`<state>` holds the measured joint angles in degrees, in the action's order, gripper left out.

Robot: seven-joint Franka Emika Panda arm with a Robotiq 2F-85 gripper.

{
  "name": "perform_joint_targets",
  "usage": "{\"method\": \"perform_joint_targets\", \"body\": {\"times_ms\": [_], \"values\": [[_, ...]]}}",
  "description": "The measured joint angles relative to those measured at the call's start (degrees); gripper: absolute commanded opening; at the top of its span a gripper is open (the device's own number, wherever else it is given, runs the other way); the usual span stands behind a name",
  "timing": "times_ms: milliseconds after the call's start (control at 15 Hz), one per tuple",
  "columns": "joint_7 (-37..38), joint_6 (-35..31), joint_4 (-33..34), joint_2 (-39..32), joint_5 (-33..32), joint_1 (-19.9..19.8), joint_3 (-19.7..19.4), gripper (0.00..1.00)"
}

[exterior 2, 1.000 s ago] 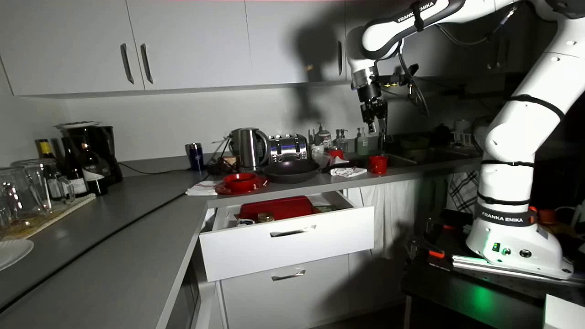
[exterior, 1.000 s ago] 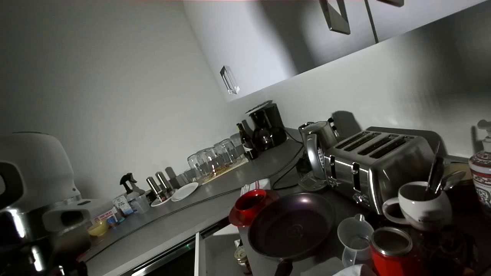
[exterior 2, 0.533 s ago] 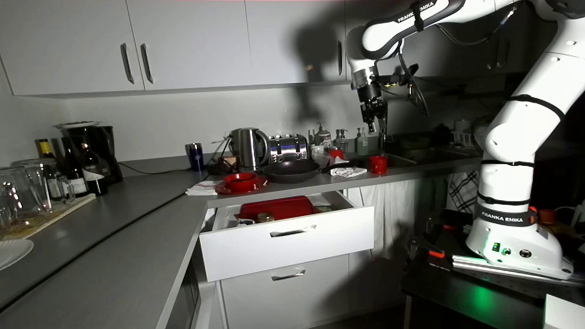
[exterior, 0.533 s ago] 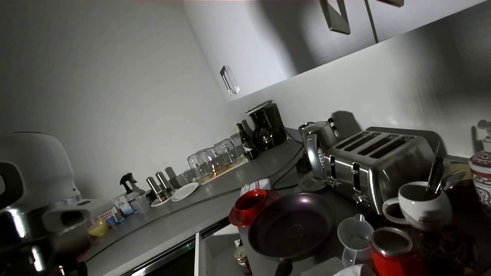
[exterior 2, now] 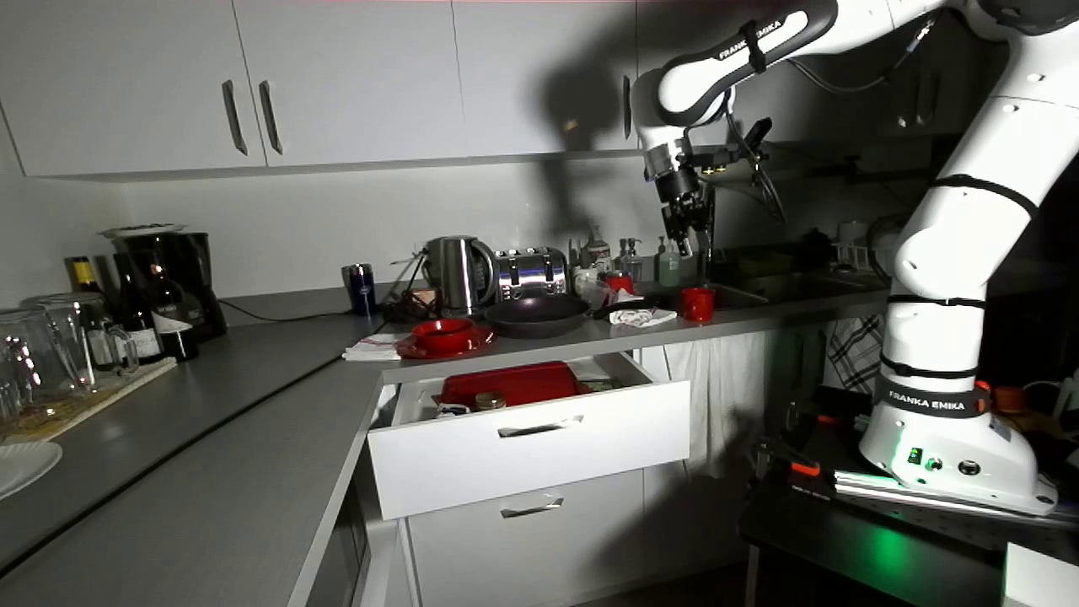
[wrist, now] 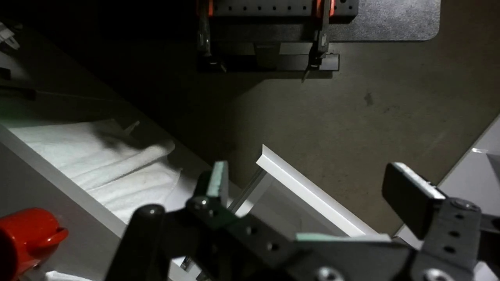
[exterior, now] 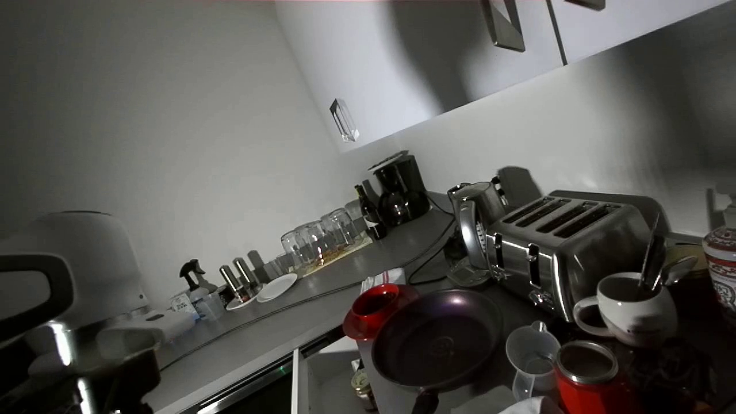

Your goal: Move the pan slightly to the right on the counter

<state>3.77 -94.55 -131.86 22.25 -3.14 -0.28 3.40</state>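
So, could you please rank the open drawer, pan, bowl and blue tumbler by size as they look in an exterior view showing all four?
Largest: open drawer
Next: pan
Smallest: bowl and blue tumbler, too alike to rank

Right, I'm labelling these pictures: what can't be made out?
Pan: in an exterior view, bottom edge cuts off handle end.
Red mug: in wrist view, left edge cuts it.
Drawer: in wrist view, partly hidden by gripper.
Dark bottle: in an exterior view, label too small.
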Motion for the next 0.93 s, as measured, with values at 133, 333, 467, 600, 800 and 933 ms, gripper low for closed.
{"method": "perform_joint_targets", "body": {"times_ms": [133, 333, 467, 600, 800, 933], "values": [[-0.3, -1.3, 0.0, -2.3, -0.8, 0.0, -0.3, 1.0], [-0.8, -3.5, 0.6, -5.2, -3.1, 0.0, -0.7, 1.0], [-1.8, -5.0, 1.4, -6.7, -5.0, 0.0, -0.8, 1.0], [-3.8, -6.7, 2.1, -7.8, -7.0, 0.0, -0.9, 1.0], [-8.0, -9.6, 2.6, -8.9, -9.6, 0.0, -1.0, 1.0], [-11.1, -11.6, 3.0, -9.5, -10.5, 0.0, -1.3, 1.0]]}}
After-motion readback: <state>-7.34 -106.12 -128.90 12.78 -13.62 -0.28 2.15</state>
